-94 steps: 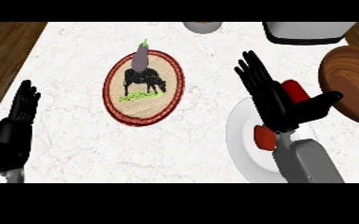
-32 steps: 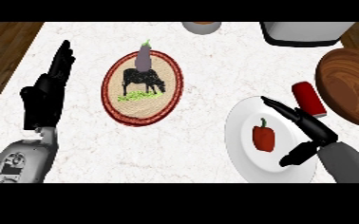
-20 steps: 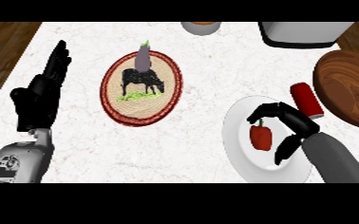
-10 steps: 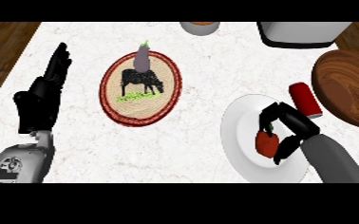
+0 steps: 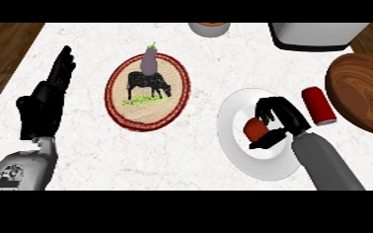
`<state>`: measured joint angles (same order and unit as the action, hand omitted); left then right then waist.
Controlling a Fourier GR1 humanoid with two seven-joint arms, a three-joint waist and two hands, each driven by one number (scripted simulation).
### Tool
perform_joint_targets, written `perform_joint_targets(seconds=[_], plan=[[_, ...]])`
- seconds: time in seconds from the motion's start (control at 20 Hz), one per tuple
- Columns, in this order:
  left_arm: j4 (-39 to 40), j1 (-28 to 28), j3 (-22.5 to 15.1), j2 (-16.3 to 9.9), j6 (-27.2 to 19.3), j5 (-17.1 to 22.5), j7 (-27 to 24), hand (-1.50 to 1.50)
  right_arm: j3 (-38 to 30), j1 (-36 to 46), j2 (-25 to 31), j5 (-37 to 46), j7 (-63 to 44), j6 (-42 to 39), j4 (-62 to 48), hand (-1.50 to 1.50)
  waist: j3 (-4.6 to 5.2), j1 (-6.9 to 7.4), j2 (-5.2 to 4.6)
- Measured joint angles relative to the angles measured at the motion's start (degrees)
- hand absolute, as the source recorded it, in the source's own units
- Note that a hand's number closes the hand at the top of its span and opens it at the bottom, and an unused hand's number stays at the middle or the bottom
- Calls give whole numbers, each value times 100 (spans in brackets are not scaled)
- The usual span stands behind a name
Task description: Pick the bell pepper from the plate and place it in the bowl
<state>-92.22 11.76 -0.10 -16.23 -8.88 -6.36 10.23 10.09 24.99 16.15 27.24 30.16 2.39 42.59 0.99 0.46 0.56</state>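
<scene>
The red bell pepper [image 5: 254, 128] lies on the white plate [image 5: 236, 143] at the lower right. My right hand [image 5: 282, 119] sits over the plate with fingers and thumb curled round the pepper, hiding its right side. The brown wooden bowl [image 5: 353, 89] shows at the right edge, partly cut off. My left hand [image 5: 45, 101] rests open at the left edge with fingers pointing up.
A round woven mat with a cow picture [image 5: 148, 92] lies mid-counter, with an eggplant [image 5: 150, 60] on its far rim. A red can [image 5: 318, 105] lies between plate and bowl. A grey pot [image 5: 315, 33] and a small cup [image 5: 209, 28] stand at the back.
My right hand came down onto the plate and curled its fingers round the bell pepper. The left hand moved forward and to the right, further into view.
</scene>
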Motion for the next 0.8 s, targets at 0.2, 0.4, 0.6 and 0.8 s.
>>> perform_joint_targets(seconds=[0.2,0.4,0.6,0.8], plan=[[59,10,-3,16,-11,-15,0,0,-194,486,-651,136,-1812,808,23,150,-22,-10,25],[98,-3,18,17,-25,-27,20,0,-294,1130,-1233,401,-3395,1848,353,150,-44,-43,63],[129,-37,78,4,-36,-17,-12,0,-220,1639,-1447,968,-4952,2703,718,150,-57,-123,77],[133,-146,160,-5,-42,14,-95,0,-65,1913,-1420,1830,-6511,3032,1109,150,-66,-212,84]])
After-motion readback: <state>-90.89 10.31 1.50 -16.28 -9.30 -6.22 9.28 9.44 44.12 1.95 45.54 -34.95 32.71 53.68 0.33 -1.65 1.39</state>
